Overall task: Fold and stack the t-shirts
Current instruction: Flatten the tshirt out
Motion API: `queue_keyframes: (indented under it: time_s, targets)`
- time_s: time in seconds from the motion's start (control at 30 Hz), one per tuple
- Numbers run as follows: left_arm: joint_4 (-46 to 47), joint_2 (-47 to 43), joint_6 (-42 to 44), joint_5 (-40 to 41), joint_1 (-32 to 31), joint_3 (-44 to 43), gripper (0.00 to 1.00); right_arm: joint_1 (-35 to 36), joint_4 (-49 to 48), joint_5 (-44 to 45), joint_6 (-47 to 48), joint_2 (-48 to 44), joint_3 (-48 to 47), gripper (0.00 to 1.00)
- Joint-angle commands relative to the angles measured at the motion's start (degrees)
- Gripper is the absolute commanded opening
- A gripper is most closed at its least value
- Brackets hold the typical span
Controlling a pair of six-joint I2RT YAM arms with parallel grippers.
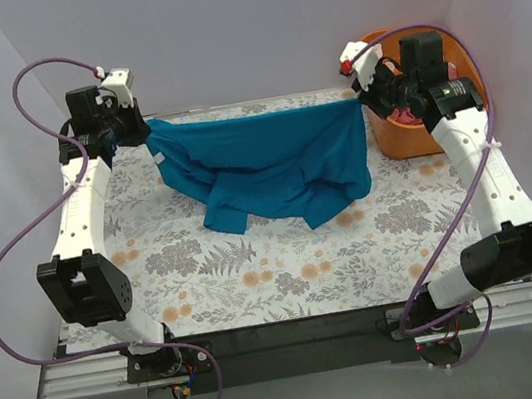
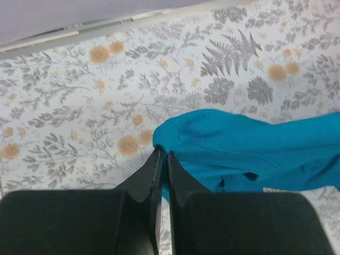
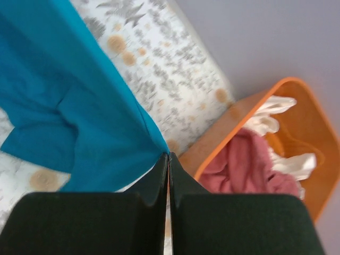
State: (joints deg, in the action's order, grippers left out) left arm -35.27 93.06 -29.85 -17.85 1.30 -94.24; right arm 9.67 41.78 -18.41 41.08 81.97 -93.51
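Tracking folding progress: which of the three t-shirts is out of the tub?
The teal-blue t-shirt, held stretched between the left hand and right hand. The pink-red t-shirt and cream-white t-shirt lie bunched in the orange tub.

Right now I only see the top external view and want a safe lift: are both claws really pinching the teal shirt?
Observer: The left wrist view shows the left claw shut on a bunched corner of the teal t-shirt.
Operator: And the right?
Observer: The right claw is shut on its edge too.
Operator: What's in the tub?
Observer: The orange tub holds a pink-red shirt and cream-white cloth.
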Motion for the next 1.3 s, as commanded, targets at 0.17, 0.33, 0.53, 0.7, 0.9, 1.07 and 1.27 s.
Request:
queue_keyframes:
  time_s: [0.17, 0.33, 0.53, 0.7, 0.9, 1.07, 1.27]
  targets:
    - [4.95, 23.27, -5.22, 4.57, 2.13, -35.98, 0.00, -0.27, -6.97, 5.49, -1.53, 21.00, -32.75, 0.01]
    - [9.06, 22.37, -4.43, 4.49, 3.18, -42.74, 0.00, -0.27, -9.60, 6.90, -0.83, 22.19, -40.72, 0.01]
    - [27.07, 0.68, -7.33, -1.65, 8.19, -9.20, 0.00, 0.26, -20.40, 5.23, -0.57, 6.90, -21.31, 0.01]
    - [29.21, -11.30, -1.37, -9.13, 9.33, 9.84, 0.00, 2.72, -19.90, 4.35, 3.30, -5.76, 1.90, 0.01]
    - [19.20, -19.92, 3.38, -13.17, 9.42, 21.17, 0.00, 4.74, -12.88, 1.81, 2.60, -10.52, 12.04, 0.01]
    - [8.31, -23.70, 8.57, -8.72, 9.60, 29.89, 0.00, 7.37, -5.31, -2.15, 0.93, -5.79, 12.83, 0.48]
    - [-4.51, -26.17, 13.23, -6.58, 9.77, 34.29, 0.00, 13.53, -2.05, -3.47, -0.12, 9.38, 5.57, 0.68]
